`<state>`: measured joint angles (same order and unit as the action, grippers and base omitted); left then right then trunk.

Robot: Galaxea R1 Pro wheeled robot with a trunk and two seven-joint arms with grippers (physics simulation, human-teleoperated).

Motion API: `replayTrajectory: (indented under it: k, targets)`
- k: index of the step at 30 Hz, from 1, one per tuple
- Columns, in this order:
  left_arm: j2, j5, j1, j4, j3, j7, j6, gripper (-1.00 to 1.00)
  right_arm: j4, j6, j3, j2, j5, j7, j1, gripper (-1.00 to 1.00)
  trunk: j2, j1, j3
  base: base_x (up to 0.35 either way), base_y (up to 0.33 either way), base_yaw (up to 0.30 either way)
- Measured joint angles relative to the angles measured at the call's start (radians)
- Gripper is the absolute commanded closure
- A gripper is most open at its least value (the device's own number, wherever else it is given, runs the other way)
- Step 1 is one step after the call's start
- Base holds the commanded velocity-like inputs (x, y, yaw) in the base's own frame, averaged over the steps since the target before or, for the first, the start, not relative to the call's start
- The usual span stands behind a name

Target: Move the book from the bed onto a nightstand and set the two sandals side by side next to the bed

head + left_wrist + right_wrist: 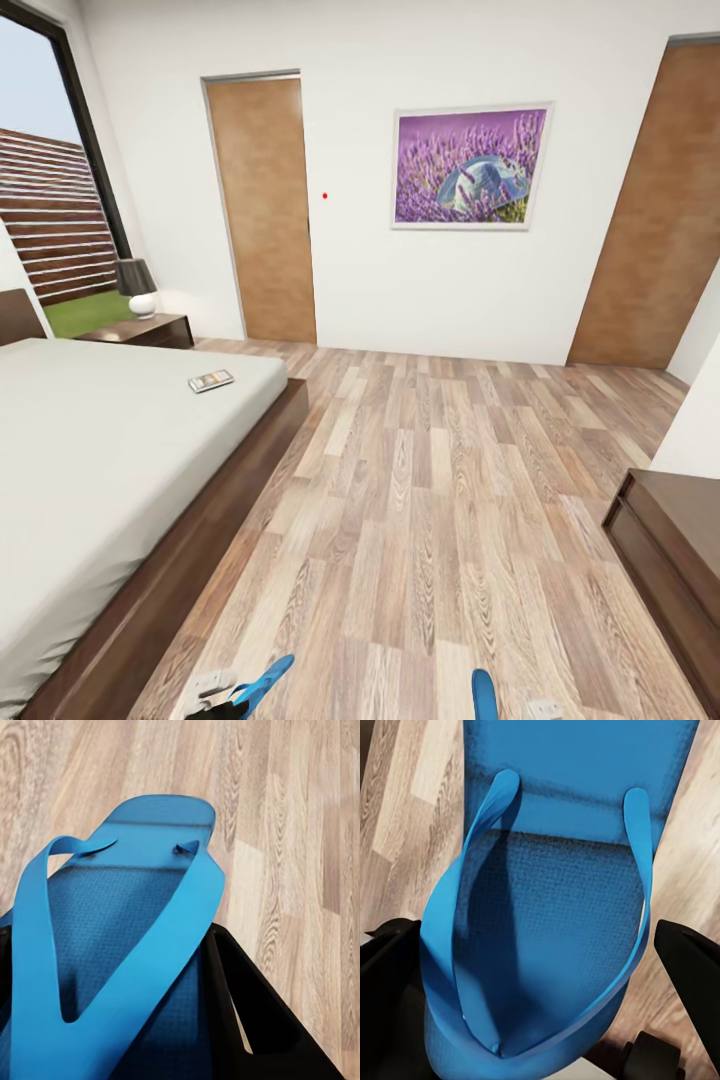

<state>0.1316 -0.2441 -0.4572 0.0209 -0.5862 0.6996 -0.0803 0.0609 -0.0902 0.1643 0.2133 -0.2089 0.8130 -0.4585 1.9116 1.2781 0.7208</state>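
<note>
While each arm carries one blue sandal low at the near edge of the head view, the left sandal and the right sandal hang above the wood plank floor, just off the corner of the bed. In the left wrist view the black fingers close around the toe end of that sandal; in the right wrist view the fingers flank the other sandal, apparently holding it by its edges. Both look light, thin and bendy, a foam sole with a fine woven-looking texture and a smooth, flat thong strap, so a grip across the sole edge near the heel seems safest, as the strap would probably flex and let the sandal swing. The book lies flat on the plain white mattress near the bed's far corner, thin and stiff-looking, best taken by an overhanging edge. The glossy dark nightstand stands beyond, bearing a lamp
</note>
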Motion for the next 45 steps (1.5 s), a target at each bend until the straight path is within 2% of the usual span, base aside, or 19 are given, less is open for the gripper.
replayTrajectory:
  k: [45]
  targets:
    - [0.0, -0.001, 0.0, 0.0, 0.0, -0.002, -0.001, 1.0, 0.0, 0.0, 0.0, 0.0, 0.0, -0.001, 0.0, 1.0, 0.0, 0.0, 0.008, 0.0, 0.0, 0.0]
